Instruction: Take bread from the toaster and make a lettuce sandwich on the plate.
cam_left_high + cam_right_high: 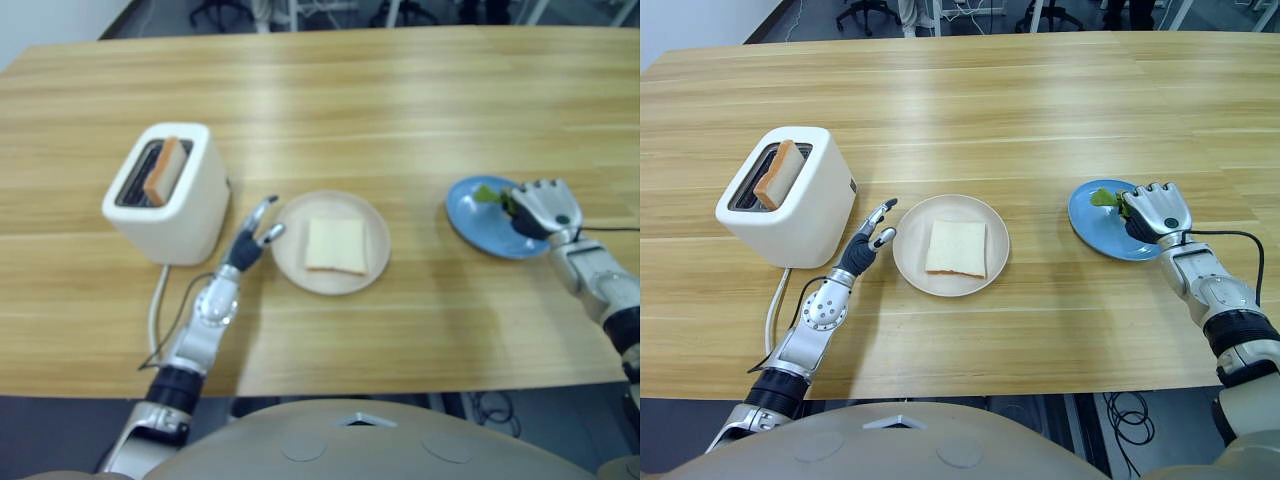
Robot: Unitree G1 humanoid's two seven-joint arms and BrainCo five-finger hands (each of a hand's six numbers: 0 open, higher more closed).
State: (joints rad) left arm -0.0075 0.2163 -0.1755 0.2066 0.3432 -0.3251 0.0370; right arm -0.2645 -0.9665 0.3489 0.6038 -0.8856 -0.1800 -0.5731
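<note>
The right hand [1155, 212] is gripping the green lettuce leaf [1104, 198] on the round blue plate [1095, 236] — three o'clock from the round beige plate [910, 266] — and should be lifting gently, left hand [866, 244] idling splay-fingered.

No words, numbers or signs can be read on the toaster [800, 215], the cream plate [908, 272], the blue plate [1092, 236] or the table [1040, 110].
</note>
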